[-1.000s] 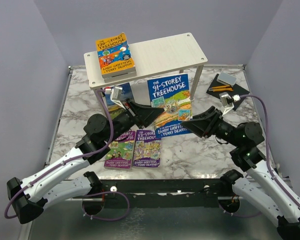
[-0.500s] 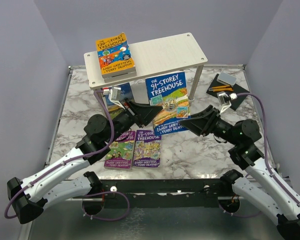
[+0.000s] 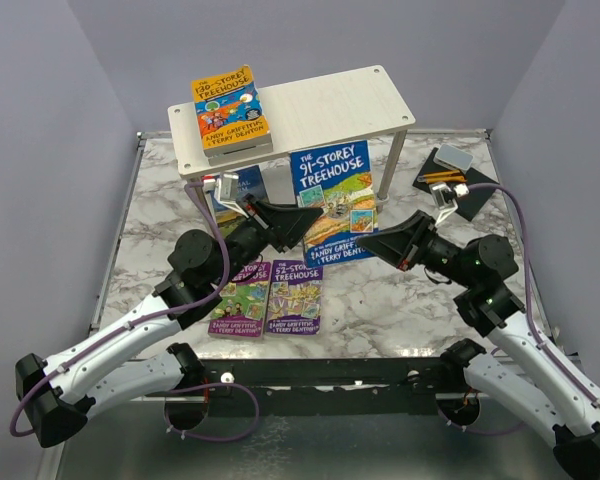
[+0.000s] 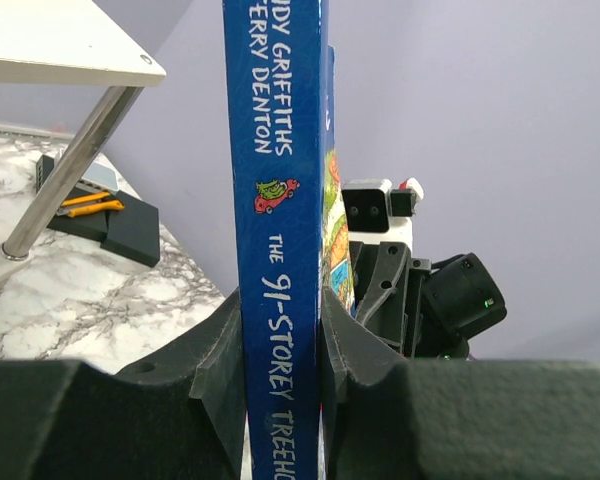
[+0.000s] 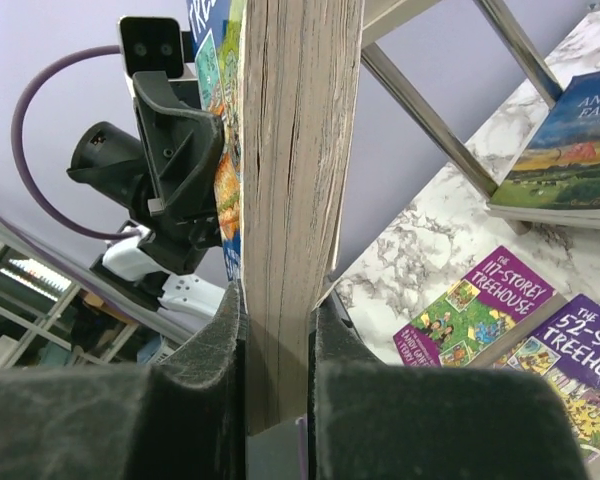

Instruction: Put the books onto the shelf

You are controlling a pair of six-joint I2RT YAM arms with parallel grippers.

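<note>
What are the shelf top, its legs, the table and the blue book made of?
Shelf top: pale matte wood or wood-look board, faint grain.
Legs: likely metal, shiny silver posts.
Table: marble-look, grey veins, maybe only printed.
Blue book: paper, cream page edges, smooth printed cover.

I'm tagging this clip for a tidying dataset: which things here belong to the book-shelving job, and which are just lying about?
Part of the job:
shelf
orange book on top of it
blue book, held above the table
green-purple book and purple book, flat on the table
Animal Farm book beside a shelf leg

Just lying about:
black pad
utility knives and small grey-white box on it
</note>
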